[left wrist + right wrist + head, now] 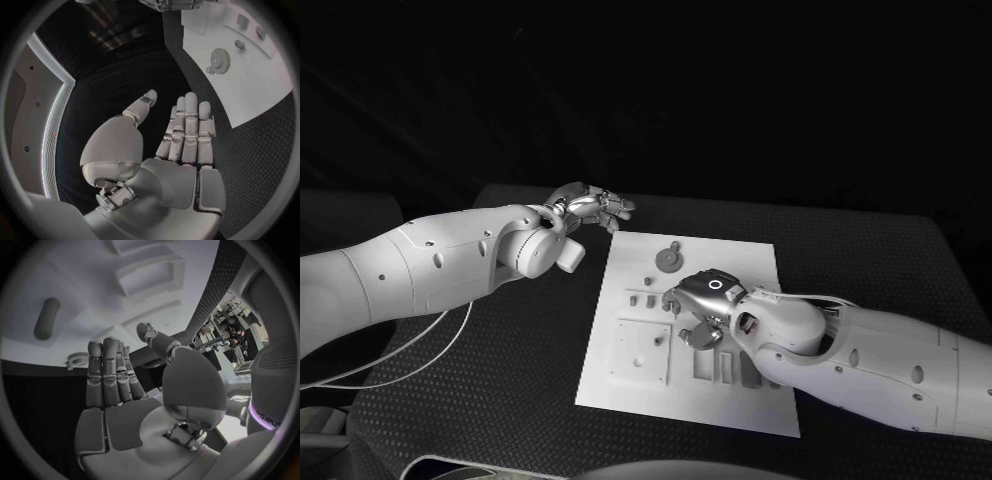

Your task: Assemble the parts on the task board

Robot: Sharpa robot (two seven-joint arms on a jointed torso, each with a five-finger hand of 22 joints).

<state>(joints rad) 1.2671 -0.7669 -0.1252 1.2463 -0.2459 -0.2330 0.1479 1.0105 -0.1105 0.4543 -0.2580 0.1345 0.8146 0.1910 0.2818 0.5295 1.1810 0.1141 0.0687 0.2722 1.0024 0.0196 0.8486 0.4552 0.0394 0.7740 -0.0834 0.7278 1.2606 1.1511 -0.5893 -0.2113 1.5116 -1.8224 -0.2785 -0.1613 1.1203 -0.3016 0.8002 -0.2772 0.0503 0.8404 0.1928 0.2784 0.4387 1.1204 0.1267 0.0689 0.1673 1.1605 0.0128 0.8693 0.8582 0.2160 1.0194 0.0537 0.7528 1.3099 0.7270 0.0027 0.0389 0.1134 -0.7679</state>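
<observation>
My right hand (700, 312) hovered flat and empty over the white board (635, 385); the left hand (593, 208), too, held nothing. I judged a slow, centred descent onto one small part best.

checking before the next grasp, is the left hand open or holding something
Open: the left wrist view shows the silver left hand with fingers stretched flat and nothing in the palm, over the black table.

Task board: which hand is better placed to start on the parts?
Right. The right hand hovers over the middle of the task board, empty with fingers straight, among its grey parts. The left hand hangs off the board's far left corner over the black table, also empty.
</observation>
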